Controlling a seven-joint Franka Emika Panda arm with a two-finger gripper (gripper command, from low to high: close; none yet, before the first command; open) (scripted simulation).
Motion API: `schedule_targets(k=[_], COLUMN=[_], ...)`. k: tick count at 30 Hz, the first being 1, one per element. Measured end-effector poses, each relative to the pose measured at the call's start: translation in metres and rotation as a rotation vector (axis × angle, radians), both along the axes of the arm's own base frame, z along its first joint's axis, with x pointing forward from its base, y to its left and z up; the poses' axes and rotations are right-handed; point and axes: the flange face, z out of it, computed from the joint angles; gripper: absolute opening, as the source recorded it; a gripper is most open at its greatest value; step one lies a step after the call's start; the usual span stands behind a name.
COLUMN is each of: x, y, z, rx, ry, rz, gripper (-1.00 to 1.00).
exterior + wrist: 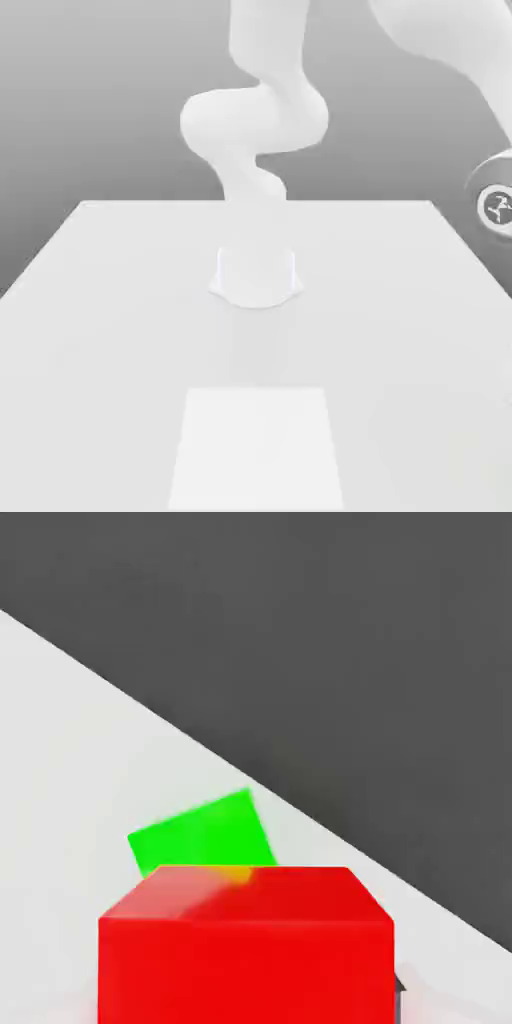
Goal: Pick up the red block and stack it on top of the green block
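In the hand view the red block [245, 952] looms large and close to the camera, held up off the table with my gripper [245, 997] shut on it. A dark sliver of one finger [399, 990] shows against the block's side. The green block [205, 834] lies flat on the white table beyond and below the red one, which covers part of it; it looks smaller and farther off. It sits near the table's edge.
The white table [80, 772] ends in a straight edge just past the green block, with dark floor [350, 642] beyond. In the exterior view the arm's base [255, 275] stands mid-table, and an arm joint [495, 205] hangs at the exterior view's right.
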Motion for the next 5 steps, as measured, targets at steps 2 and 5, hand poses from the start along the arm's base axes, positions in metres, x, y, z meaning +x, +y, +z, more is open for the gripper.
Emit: schedule_targets(k=[2,5], x=[-0.0011,-0.0011], y=[0.0016,0.0016], z=[-0.0243,-0.0243], rx=[0.0,0.0], ry=[0.0,0.0], rz=[0.005,0.005], gripper=[1.0,1.0])
